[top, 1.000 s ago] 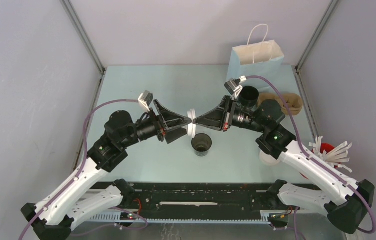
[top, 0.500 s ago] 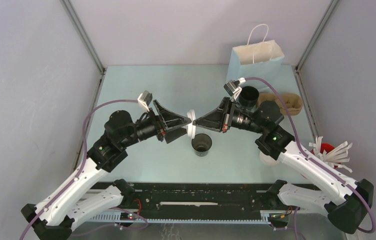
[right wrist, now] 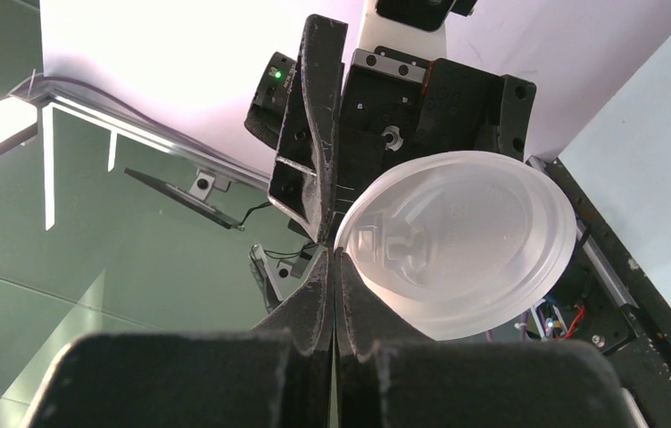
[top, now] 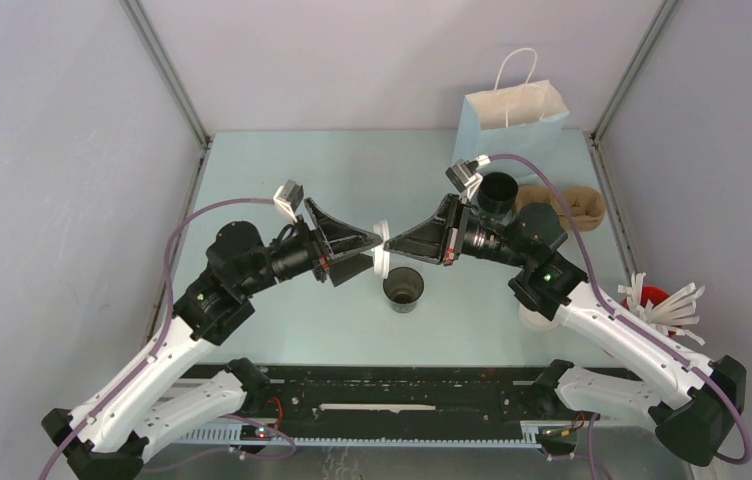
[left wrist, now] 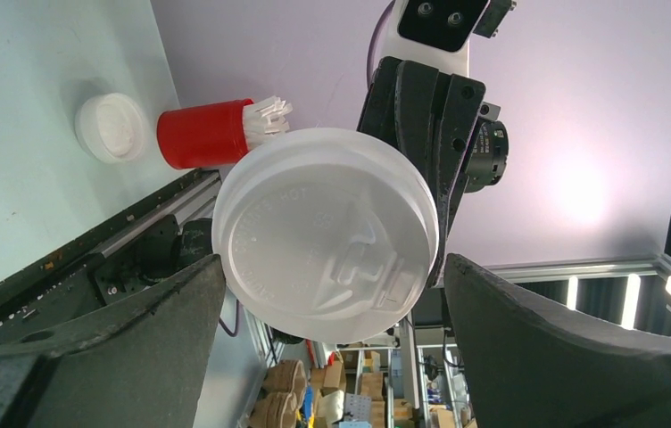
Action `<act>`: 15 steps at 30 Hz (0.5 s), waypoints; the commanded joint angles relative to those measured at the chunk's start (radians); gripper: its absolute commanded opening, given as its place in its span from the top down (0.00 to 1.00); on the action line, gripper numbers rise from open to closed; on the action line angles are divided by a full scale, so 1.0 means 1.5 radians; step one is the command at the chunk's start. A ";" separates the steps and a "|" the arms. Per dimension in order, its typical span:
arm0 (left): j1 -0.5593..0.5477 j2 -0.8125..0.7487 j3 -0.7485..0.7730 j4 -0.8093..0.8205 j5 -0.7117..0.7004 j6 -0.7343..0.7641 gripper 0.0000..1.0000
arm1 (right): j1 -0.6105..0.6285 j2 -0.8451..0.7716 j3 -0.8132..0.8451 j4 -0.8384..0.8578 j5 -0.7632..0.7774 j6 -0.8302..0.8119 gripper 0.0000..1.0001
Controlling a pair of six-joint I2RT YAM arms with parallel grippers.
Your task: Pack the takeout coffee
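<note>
The two arms meet tip to tip over the middle of the table (top: 282, 180) in the top view, with a white lid (top: 383, 247) standing on edge between them. The right gripper (right wrist: 332, 267) is closed tight on the lid's rim. In the right wrist view its two fingers press together at the lid's left edge, and the lid stands out to their right. The left gripper (left wrist: 332, 267) is spread wide. One finger (left wrist: 91, 357) sits at the lower left of the left wrist view and the other at the lower right. The lid's embossed face fills the gap between their tips, and I cannot tell whether those tips touch the rim. In the top view a black cup (top: 404, 288) stands upright and uncovered on the table, just below the lid in the frame. A second cup (top: 498, 190), also black, stands right of centre, close by the right arm's wrist, with a brown carrier (top: 580, 205) beside it on the right. A pale blue bag (top: 512, 118) with white handles stands upright at the upper right, near the back wall. At the right edge of the frame is a red holder (top: 655, 296) full of white sticks (top: 674, 308). A spare lid (top: 532, 316) lies on the table, partly hidden under the right arm.
</note>
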 commanded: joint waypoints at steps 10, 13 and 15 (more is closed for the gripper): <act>0.003 -0.011 0.024 0.007 0.004 0.019 0.17 | 0.013 -0.002 -0.003 0.012 0.005 -0.008 1.00; 0.003 -0.010 0.037 -0.018 -0.003 0.039 0.20 | 0.012 -0.005 -0.003 0.004 0.009 -0.014 1.00; 0.003 -0.007 0.045 -0.030 -0.004 0.049 0.22 | 0.012 -0.007 -0.003 0.000 0.010 -0.017 0.98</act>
